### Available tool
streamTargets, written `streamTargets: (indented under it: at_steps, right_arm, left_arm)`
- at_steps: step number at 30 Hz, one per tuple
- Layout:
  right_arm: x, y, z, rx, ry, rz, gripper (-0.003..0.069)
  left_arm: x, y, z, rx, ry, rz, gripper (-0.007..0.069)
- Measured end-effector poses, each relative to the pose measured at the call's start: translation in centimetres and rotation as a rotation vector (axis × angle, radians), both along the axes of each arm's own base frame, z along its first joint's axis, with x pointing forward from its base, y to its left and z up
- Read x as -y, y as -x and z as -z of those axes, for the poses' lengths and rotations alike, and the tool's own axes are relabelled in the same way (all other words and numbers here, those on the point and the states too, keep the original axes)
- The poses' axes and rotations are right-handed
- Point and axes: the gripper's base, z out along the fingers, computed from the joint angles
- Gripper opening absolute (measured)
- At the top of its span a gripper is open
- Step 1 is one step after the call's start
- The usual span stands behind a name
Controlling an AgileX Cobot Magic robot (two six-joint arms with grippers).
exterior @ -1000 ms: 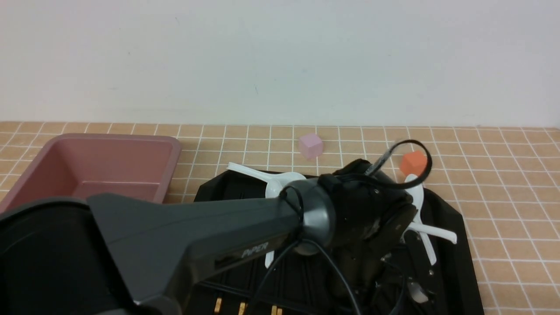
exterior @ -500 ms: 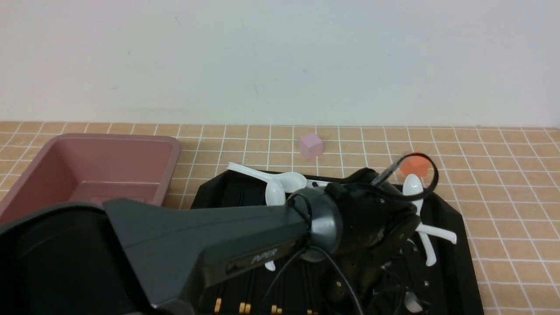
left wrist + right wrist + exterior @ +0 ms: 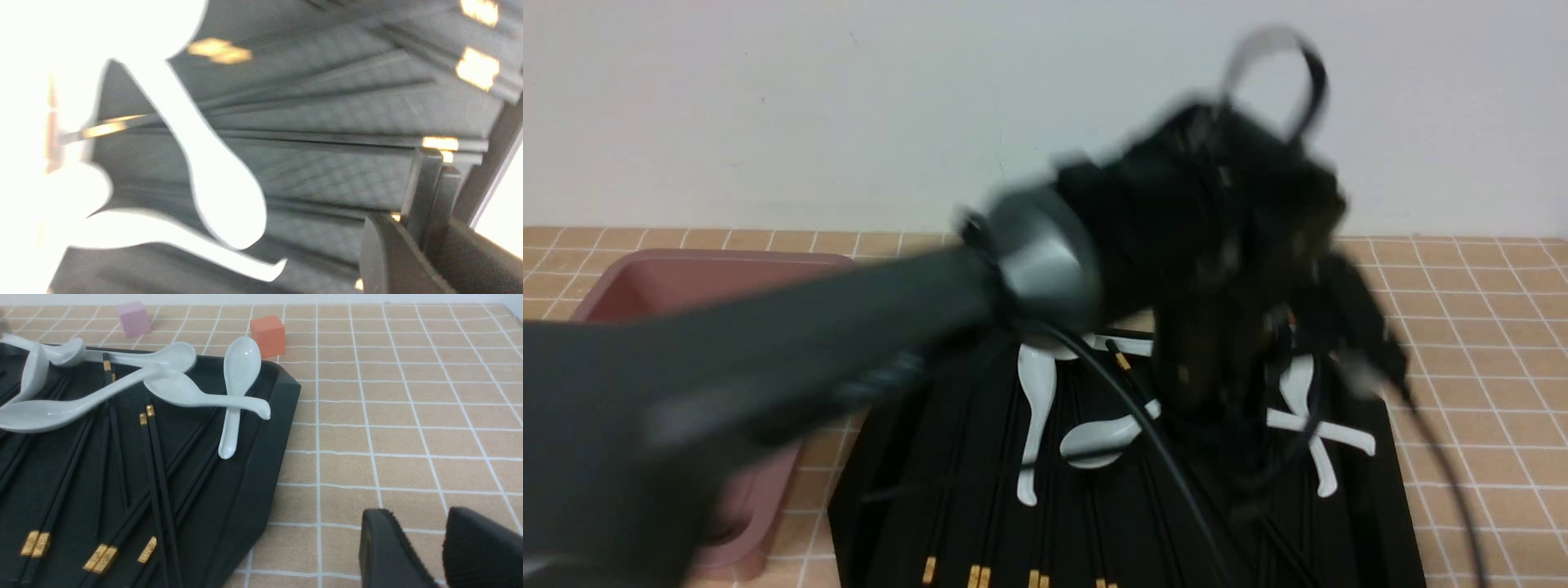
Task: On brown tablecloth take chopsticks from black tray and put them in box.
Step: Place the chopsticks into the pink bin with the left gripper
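Across the black tray point(image 3: 261, 457) at 6 o'clock, we see thin black chopsticks point(image 3: 156, 486) with gold bands, fanned out; whether the left tool point(image 3: 408, 216) pinches anything we cannot tell; the right tool point(image 3: 423, 516) stands slightly parted.

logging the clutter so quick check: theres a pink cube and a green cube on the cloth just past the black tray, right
Not quite: the second cube is orange, not green. The right wrist view shows it along with the pink cube, both on the cloth just past the black tray.
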Motion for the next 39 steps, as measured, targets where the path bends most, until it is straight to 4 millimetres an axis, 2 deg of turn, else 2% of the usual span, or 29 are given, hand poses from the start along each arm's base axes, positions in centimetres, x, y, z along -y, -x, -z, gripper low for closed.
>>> streamTargets:
  at_steps: [2,4,5,6,7,8,11,12,13,14,16,17,18,19,22,25,26,27,30,33,39]
  right_arm:
    - [0.0,0.0,0.0,0.0,0.0,0.0,0.024]
    - [0.0,0.0,0.0,0.0,0.0,0.0,0.024]
    - [0.0,0.0,0.0,0.0,0.0,0.0,0.024]
    - [0.0,0.0,0.0,0.0,0.0,0.0,0.024]
    - [0.0,0.0,0.0,0.0,0.0,0.0,0.024]
    - [0.0,0.0,0.0,0.0,0.0,0.0,0.024]
    - [0.0,0.0,0.0,0.0,-0.001,0.0,0.024]
    - [0.0,0.0,0.0,0.0,-0.001,0.0,0.024]
    - [0.0,0.0,0.0,0.0,-0.001,0.0,0.024]
    - [0.0,0.0,0.0,0.0,-0.001,0.0,0.024]
    - [0.0,0.0,0.0,0.0,-0.001,0.0,0.024]
    - [0.0,0.0,0.0,0.0,-0.001,0.0,0.024]
    - [0.0,0.0,0.0,0.0,-0.001,0.0,0.024]
    - [0.0,0.0,0.0,0.0,-0.001,0.0,0.024]
    - [0.0,0.0,0.0,0.0,-0.001,0.0,0.024]
    - [0.0,0.0,0.0,0.0,-0.001,0.0,0.024]
    - [0.0,0.0,0.0,0.0,-0.001,0.0,0.024]
    - [0.0,0.0,0.0,0.0,-0.001,0.0,0.024]
    - [0.0,0.0,0.0,0.0,-0.001,0.0,0.024]
    - [0.0,0.0,0.0,0.0,-0.001,0.0,0.024]
    - [0.0,0.0,0.0,0.0,-0.001,0.0,0.024]
  left_arm:
    - [-1.8,-0.1,-3.0,0.05,0.061,-0.089,0.0101]
    - [-4.7,-0.6,-6.2,0.091,0.142,-0.226,0.0101]
    - [-6.5,-1.1,-7.7,0.103,0.191,-0.315,0.0101]
    - [-9.3,-2.1,-9.3,0.116,0.25,-0.446,0.0101]
    - [-10.9,-2.3,-10.2,0.122,0.29,-0.52,0.0101]
    - [-14.1,-3.4,-11.5,0.137,0.347,-0.664,0.0101]
    - [-20.5,-4.8,-13.4,0.167,0.442,-0.932,0.0101]
    - [-21.4,-5.0,-13.6,0.174,0.447,-0.963,0.0101]
    - [-24.3,-5.7,-13.8,0.191,0.462,-1.069,0.0101]
    - [-26.1,-6.1,-13.8,0.2,0.468,-1.132,0.0101]
    - [-28.8,-7.0,-13.0,0.188,0.459,-1.229,0.0101]
    - [-30.5,-7.6,-11.9,0.159,0.445,-1.286,0.0101]
    - [-31.4,-8.2,-10.6,0.122,0.427,-1.323,0.0101]
    - [-31.3,-8.3,-10.4,0.113,0.423,-1.324,0.0101]
    - [-33.3,-10.5,-5.4,0.029,0.366,-1.385,0.0101]
    - [-33.6,-12.6,-1.2,-0.003,0.321,-1.359,0.0101]
    - [-33.6,-12.7,-0.9,-0.007,0.317,-1.357,0.0101]
    - [-33.5,-13.5,0.8,-0.027,0.292,-1.339,0.0101]
    - [-33.5,-14.8,3.2,-0.044,0.257,-1.289,0.0101]
    - [-33.5,-15.7,5.0,-0.048,0.214,-1.248,0.0101]
    - [-33.7,-16.3,6.8,-0.064,0.16,-1.22,0.0101]
